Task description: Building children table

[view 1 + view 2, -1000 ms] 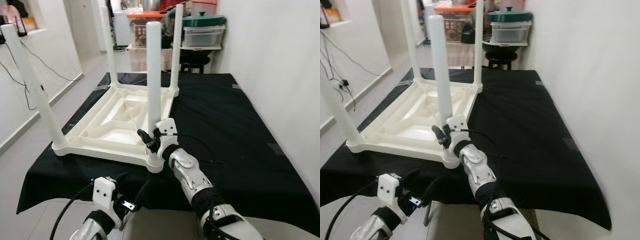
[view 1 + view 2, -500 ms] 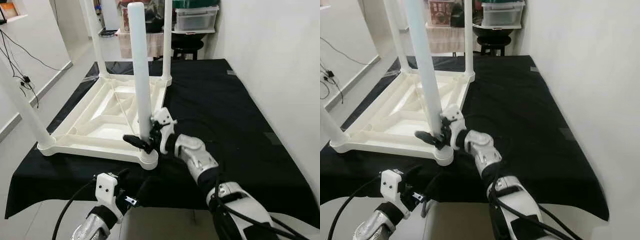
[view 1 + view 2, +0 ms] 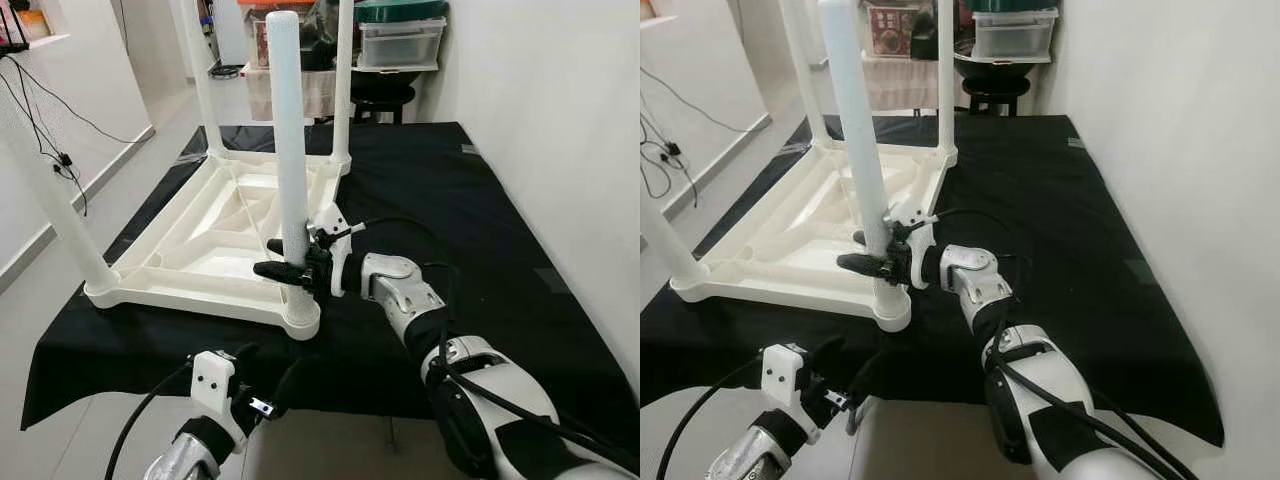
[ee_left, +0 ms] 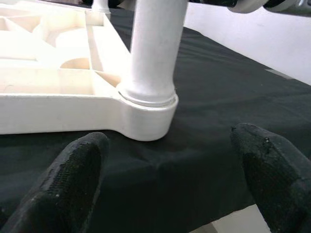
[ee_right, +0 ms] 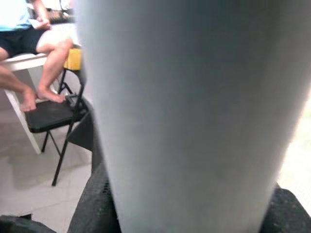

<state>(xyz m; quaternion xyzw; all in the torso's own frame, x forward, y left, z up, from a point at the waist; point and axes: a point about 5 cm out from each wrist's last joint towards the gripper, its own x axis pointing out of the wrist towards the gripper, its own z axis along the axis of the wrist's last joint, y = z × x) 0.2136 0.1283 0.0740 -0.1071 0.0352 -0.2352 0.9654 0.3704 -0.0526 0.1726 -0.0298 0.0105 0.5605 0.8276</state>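
Left eye view: our right gripper (image 3: pixel 290 262) has turned a little to point more to the left, fingers clamped low on the near leg (image 3: pixel 287 150) of the upturned table (image 3: pixel 200 250), so we're likely screwing it in; left gripper (image 3: pixel 262 375) idles open below.

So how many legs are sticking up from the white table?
4: near right white plastic leg, gripped by the right gripper; near left leg; far left leg; far right leg.
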